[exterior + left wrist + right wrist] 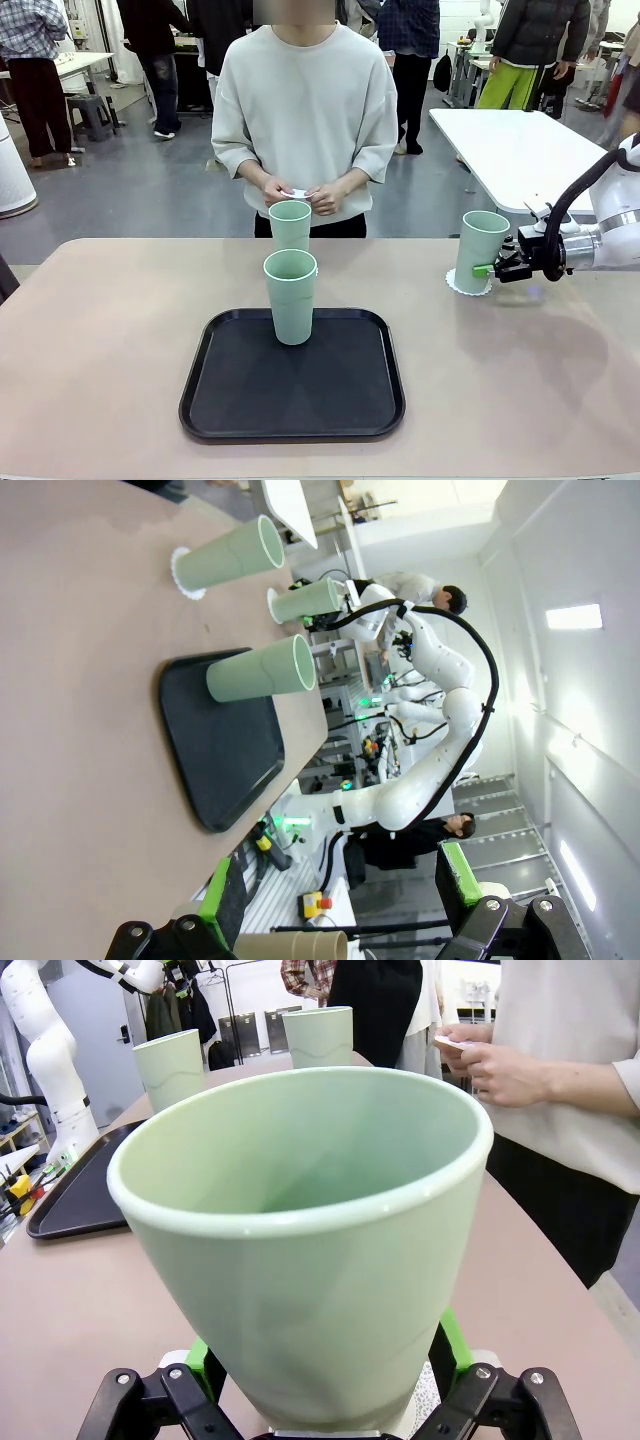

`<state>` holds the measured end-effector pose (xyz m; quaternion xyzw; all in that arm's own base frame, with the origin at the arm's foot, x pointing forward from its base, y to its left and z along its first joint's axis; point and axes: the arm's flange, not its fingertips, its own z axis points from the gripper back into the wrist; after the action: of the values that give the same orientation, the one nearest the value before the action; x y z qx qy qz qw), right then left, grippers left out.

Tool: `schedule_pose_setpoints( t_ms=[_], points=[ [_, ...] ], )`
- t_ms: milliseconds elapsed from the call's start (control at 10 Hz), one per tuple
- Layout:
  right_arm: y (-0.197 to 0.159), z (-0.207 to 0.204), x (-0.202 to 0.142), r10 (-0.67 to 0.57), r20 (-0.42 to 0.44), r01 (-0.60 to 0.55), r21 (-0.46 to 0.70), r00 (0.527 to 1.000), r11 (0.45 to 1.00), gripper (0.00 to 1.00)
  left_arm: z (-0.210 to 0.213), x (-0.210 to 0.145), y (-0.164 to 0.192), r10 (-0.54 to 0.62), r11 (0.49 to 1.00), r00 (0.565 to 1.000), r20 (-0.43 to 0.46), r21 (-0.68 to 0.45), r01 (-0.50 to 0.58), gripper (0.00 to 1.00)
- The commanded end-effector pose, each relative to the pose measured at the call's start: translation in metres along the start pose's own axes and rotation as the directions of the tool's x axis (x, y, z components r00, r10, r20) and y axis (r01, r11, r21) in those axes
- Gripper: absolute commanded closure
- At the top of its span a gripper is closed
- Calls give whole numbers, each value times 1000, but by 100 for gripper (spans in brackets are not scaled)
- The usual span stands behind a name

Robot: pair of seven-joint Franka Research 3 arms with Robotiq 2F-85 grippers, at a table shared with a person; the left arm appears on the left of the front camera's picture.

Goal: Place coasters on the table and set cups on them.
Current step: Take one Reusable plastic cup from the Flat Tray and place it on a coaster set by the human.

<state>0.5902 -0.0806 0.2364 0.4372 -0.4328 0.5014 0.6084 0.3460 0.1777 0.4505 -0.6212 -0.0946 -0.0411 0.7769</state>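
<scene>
Looking at the right cup (482,245), what is it like?
— Tall, pale mint green, tapered, matte. It stands on a coaster (458,288), a white disc whose lacy edge peeps out at its base, near the right end of the table (100,350).

And the right claw (485,270)?
— Spread wide around that cup. From the right wrist the cup rises between the fingers, with a green pad (205,1358) low on either side of its wall. Whether the pads touch it I cannot tell.

Left claw (335,880)?
— Wide as well, gripping nothing, well apart from all the cups.

Where are the other cups?
— Both look the same. The tray cup (291,305) stands on the black tray (240,400), toward its far edge, the one thing on it. A seam rings it partway down; whether it is one cup or two nested, I cannot tell. The far cup (290,228) stands beyond the tray, in front of the person. The left wrist shows a second coaster (182,572) under its base.

What is inside them?
— The right cup's inside shows bare green wall all the way down. The tray cup's mouth shows green wall too.

And the person?
— One hand (275,188) and the other hand (326,198) meet above the far cup, pinching a small white piece (297,192), too small to tell its edge.
</scene>
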Motion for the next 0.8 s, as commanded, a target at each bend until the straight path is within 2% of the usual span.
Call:
schedule_pose_setpoints(
  t_ms=[0, 700],
  points=[
    [-6, 1, -2, 32, -38, -32, 22, 999, 999, 0, 0, 2, -3, -9, 1000, 1000, 6, -12, 9, 0],
    [-10, 14, -2, 2, -117, 2, 27, 993, 1000, 0, 0, 2, -3, -9, 1000, 1000, 6, -12, 9, 0]
  ],
)
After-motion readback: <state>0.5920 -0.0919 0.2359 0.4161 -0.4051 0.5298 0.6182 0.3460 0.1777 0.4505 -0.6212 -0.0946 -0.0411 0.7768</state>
